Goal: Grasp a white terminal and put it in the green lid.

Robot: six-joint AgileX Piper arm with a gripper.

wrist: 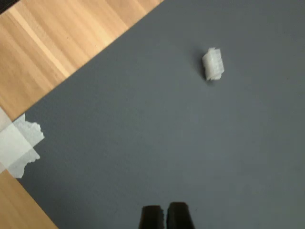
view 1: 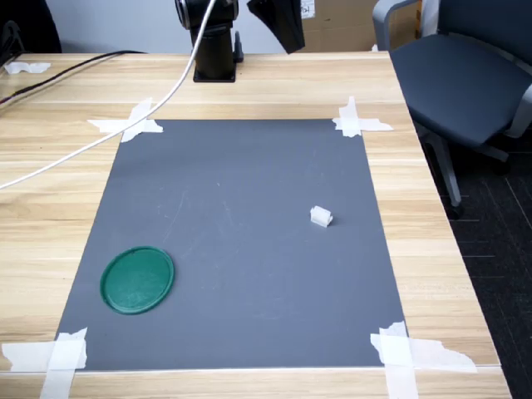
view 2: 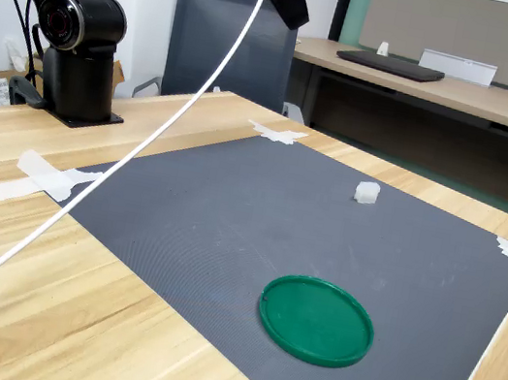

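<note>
The white terminal (view 1: 321, 216) lies alone on the grey mat (view 1: 241, 208), toward the first exterior view's right; it also shows in the second exterior view (view 2: 366, 192) and in the wrist view (wrist: 213, 64). The green lid (view 1: 137, 279) rests flat and empty near the mat's front corner at the first exterior view's left, and appears in the second exterior view (view 2: 316, 319) too. My gripper (wrist: 165, 217) hangs high above the mat's far edge, well away from the terminal. Its two dark fingertips (wrist: 151, 217) sit side by side, shut, holding nothing.
The arm's black base (view 1: 215, 50) stands on the wooden table behind the mat, with a white cable (view 1: 108, 133) trailing across the table. White tape strips (view 1: 357, 120) hold the mat's corners. An office chair (view 1: 465, 75) stands beyond the table's edge.
</note>
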